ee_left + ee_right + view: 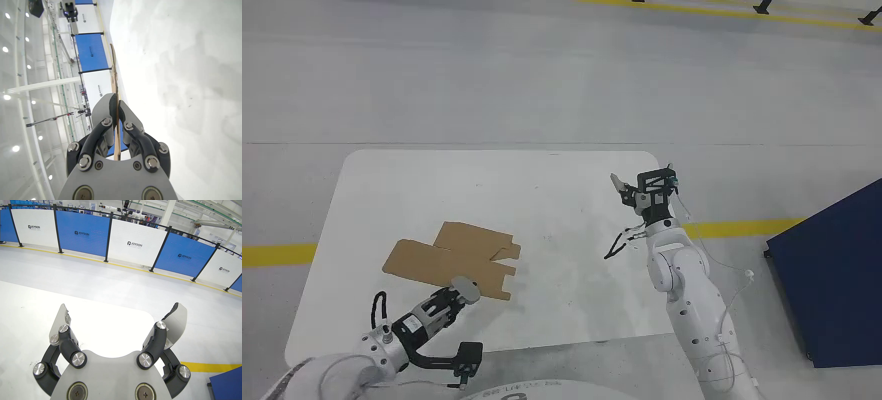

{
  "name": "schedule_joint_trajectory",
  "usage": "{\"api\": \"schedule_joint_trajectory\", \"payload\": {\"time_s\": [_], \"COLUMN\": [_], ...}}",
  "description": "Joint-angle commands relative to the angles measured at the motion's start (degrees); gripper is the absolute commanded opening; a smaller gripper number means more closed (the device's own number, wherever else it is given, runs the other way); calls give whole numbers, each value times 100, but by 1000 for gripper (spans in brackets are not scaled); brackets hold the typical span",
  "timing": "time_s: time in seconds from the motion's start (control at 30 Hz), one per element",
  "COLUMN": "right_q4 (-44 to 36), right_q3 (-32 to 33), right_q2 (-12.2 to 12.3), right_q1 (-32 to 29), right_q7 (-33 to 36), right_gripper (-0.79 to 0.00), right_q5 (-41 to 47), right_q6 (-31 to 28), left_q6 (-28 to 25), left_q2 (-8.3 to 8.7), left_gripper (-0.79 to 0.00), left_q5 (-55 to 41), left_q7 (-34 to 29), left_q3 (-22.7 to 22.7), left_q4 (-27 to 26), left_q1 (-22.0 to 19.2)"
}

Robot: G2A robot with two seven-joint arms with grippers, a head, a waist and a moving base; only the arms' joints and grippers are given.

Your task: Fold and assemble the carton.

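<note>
grey factory floor crossed by a yellow line (742, 228) surrounds a white, round-cornered tabletop (542, 190), where the carton (452, 258) is spread out as an unfolded brown cardboard blank, its panels, flaps and notched tabs all in one sheet. it sits on the left part of the tabletop, toward the near edge. the left claw (464, 292) is clamped on the sheet's near side; from the left wrist, its dark pads (113, 106) pinch the carton (114, 79) (seen edge-on there, a thin tan strip) beside the pale tabletop (179, 75). the right claw (642, 182) is well apart from the carton, near the tabletop's far right corner. in its own wrist view the right claw (121, 308) has its fingers spread wide above the tabletop (28, 313), with blue and white fence panels (132, 243) behind.
</note>
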Motion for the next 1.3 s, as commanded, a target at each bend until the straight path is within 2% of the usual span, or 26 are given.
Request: {"api": "schedule_joint_trajectory", "payload": {"time_s": [0.0, 0.2, 0.27, 0.37, 0.43, 0.47, 0.57, 0.6, 0.63, 0.7, 1.0, 1.1, 1.13, 1.2, 1.27], "right_q4": [0, 0, 0, 0, 0, 0, 0, 0, 0, 0, 0, 0, 0, 0, 0], "right_q3": [0, 0, 0, 0, 0, 0, 0, 0, 0, 0, 0, 0, 0, 0, 0], "right_q2": [0, 0, 0, 0, 0, 0, 0, 0, 0, 0, 0, 0, 0, 0, 0], "right_q1": [0, 0, 0, 0, 0, 0, 0, 0, 0, 0, 0, 0, 0, 0, 0], "right_q7": [0, 0, 0, 0, 0, 0, 0, 0, 0, 0, 0, 0, 0, 0, 0], "right_gripper": [0, 0, 0, 0, 0, 0, 0, 0, 0, 0, 0, 0, 0, 0, 0], "right_q5": [0, 0, 0, 0, 0, 0, 0, 0, 0, 0, 0, 0, 0, 0, 0], "right_q6": [0, 0, 0, 0, 0, 0, 0, 0, 0, 0, 0, 0, 0, 0, 0], "left_q6": [69, 69, 56, -308, -910, -1097, -2046, -2220, -2283, -2504, -2504, -2679, -2928, -3112, -3359], "left_q2": [2, 2, -12, -38, -78, -93, -215, -251, -326, -418, -418, -474, -527, -600, -749], "left_gripper": [-785, -785, -785, -785, -785, -785, -785, -785, -785, -785, -785, -785, -785, -785, -785], "left_q5": [5, 5, -398, -1642, -2580, -2796, -3877, -4151, -4531, -5404, -5404, -6422, -7286, -8011, -9199], "left_q7": [27, 27, 238, 1020, 1351, 1396, 1485, 1490, 1535, 1876, 1876, 2336, 2676, 2603, 2477], "left_q3": [-38, -38, -56, -253, -366, -356, -16, 77, 250, 500, 500, 578, 591, 654, 954], "left_q4": [2, 2, 70, 300, 583, 678, 1193, 1320, 1503, 1770, 1770, 1957, 2219, 2615, 3165], "left_q1": [8, 8, -93, -636, -1301, -1509, -2602, -2831, -3278, -3569, -3569, -3607, -3828, -4239, -4849]}}
